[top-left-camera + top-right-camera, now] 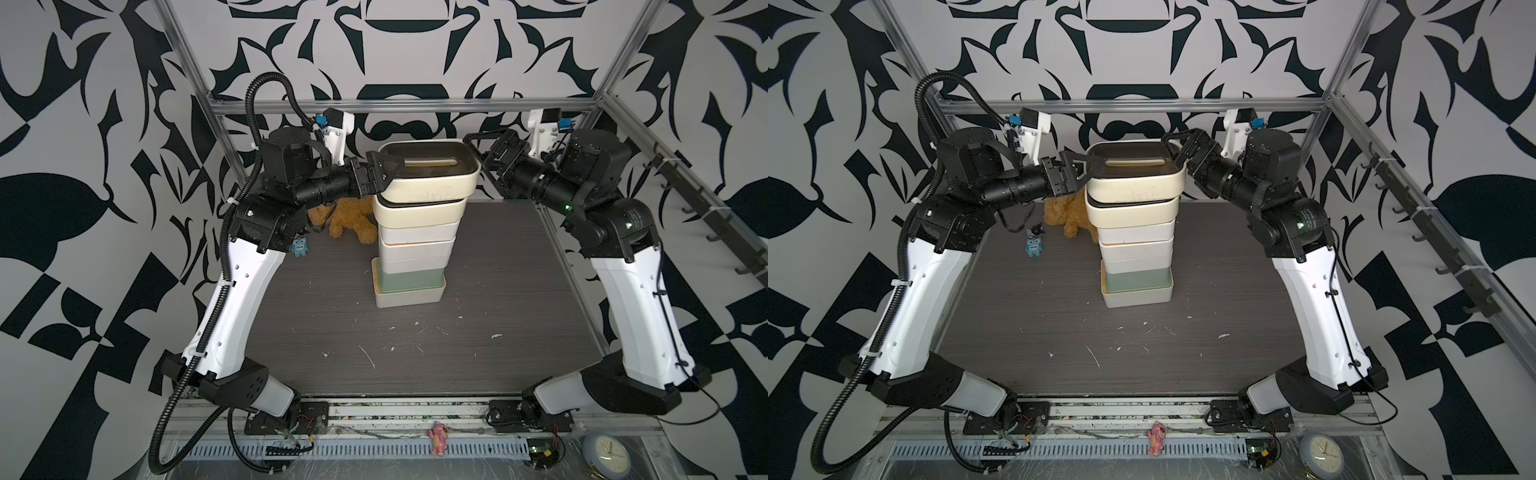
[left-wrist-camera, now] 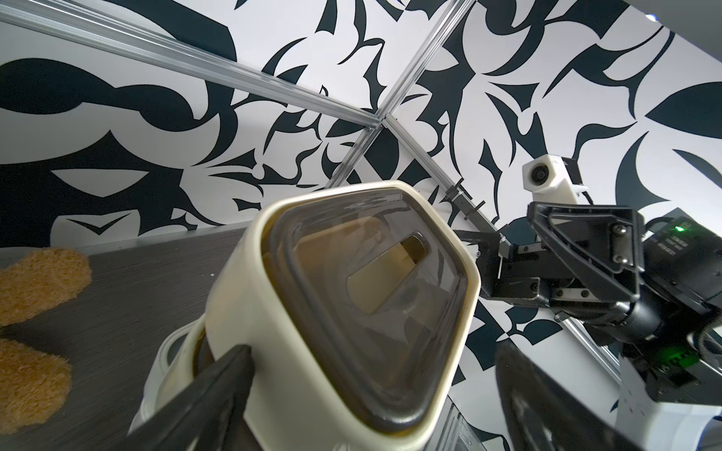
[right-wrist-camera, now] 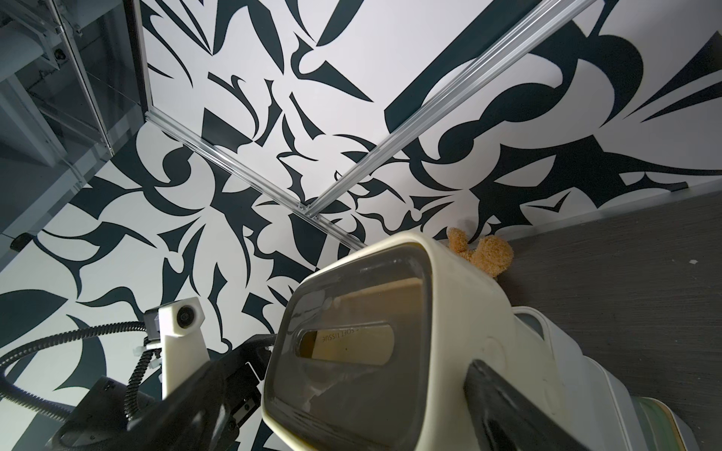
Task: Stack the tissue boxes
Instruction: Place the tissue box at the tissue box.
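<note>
**Q:** Where is the top tissue box relative to the grippers?

**A:** The top cream box, dark slotted lid upward, lies between them. The left gripper is at one short end and the right gripper at the opposite end.

**Q:** State of the jaws?

**A:** Both are spread wide, each straddling its end of the box. In the left wrist view one finger appears to lie against the box's side, while the other stands apart. In the right wrist view one finger overlaps the side wall; contact cannot be told.

**Q:** Below the grippers?

**A:** The second cream box sits directly beneath, then white boxes, a sage green box and a white base box on the table. A teddy bear lies under the left gripper, beside the stack.
</note>
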Tool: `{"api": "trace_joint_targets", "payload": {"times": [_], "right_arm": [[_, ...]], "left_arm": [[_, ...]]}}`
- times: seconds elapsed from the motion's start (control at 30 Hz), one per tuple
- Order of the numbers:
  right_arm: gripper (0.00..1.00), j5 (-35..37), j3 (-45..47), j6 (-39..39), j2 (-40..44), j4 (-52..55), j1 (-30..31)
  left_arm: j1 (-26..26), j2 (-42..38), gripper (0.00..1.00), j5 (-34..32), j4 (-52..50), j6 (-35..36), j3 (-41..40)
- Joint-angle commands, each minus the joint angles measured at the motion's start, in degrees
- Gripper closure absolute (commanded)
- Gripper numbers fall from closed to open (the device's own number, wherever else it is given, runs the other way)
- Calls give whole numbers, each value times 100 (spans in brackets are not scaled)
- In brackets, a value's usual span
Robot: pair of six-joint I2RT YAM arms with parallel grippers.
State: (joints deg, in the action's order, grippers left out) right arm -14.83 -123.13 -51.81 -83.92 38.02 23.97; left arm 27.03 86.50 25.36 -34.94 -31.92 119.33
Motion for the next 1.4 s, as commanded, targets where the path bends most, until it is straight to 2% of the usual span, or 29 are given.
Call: {"api": "trace_joint_targets", "payload": {"times": [0.0, 0.53, 1.23, 1.37], "right_arm": [[1, -257, 84, -73, 146, -469, 29], [1, -345, 314, -206, 172, -647, 38], [1, -451, 378, -260, 110, -778, 161], [1, -282, 448, -196, 181, -724, 163]], "left_arm": [[9, -73, 1, 192, 160, -29, 38], [19, -47, 1, 360, 128, -83, 192], [20, -306, 1, 629, 370, -345, -84], [10, -411, 1, 110, 112, -164, -129]]}}
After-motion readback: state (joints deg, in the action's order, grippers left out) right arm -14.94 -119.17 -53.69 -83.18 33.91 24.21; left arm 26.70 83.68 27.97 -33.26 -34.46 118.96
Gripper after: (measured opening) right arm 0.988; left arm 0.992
